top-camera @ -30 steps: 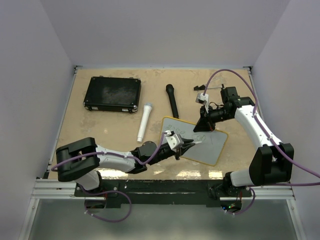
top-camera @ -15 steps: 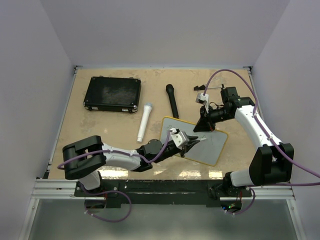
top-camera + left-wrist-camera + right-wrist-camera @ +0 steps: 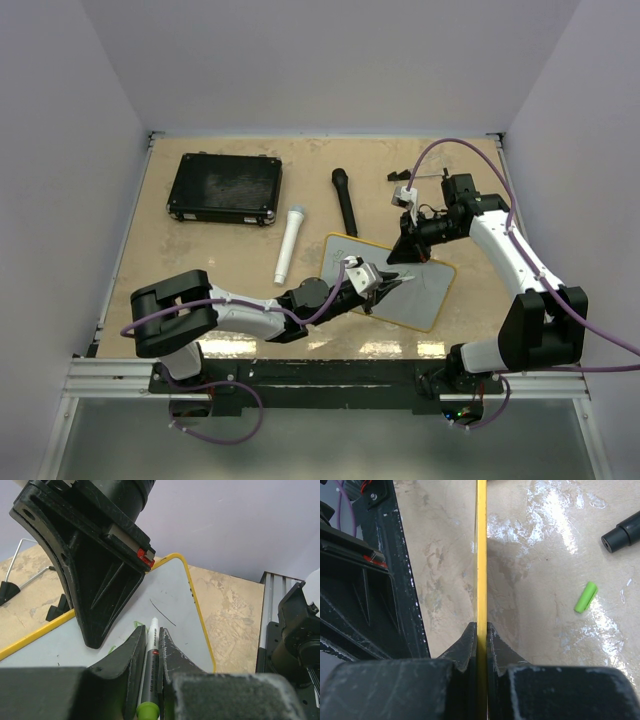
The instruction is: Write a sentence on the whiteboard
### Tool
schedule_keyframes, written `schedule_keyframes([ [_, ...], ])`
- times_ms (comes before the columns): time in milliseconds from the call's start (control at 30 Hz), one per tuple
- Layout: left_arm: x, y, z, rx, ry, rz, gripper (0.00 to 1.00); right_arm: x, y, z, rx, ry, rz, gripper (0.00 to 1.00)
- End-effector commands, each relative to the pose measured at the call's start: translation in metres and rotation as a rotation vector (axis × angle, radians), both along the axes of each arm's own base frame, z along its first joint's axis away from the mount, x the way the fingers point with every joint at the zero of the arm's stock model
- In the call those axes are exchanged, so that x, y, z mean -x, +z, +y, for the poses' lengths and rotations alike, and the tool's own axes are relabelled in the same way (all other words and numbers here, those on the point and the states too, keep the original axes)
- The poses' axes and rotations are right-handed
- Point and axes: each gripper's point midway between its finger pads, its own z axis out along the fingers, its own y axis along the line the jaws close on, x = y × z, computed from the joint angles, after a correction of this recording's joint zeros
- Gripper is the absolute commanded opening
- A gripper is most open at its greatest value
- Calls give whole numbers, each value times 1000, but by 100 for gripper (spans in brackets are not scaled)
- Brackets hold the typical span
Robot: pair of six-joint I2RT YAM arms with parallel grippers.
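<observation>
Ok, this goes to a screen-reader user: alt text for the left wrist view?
The left gripper pinches a marker, tip toward the yellow-rimmed whiteboard bearing faint green strokes. The black right gripper clamps the board's far edge.

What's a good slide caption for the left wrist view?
Left tool pinching a marker, tip pointed at the yellow-rimmed whiteboard.

Whiteboard [image 3: 425, 295] smooth, glossy; table [image 3: 200, 250] mottled w/ sheen; case [image 3: 225, 187] matt.
</observation>
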Motion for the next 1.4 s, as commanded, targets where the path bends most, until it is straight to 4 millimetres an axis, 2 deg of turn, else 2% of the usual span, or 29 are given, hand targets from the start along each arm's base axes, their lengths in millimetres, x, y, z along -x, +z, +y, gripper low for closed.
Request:
schedule_keyframes([
  [0, 3, 27, 1, 78, -8, -42, 0, -2, 12, 3, -40, 33, -93, 0],
  [600, 5, 22, 12, 70, -1, -21, 0, -2, 11, 4, -39, 35, -90, 0],
  [1367, 12, 19, 3, 51, -25, -27, 0, -2, 12, 3, -40, 33, -94, 0],
])
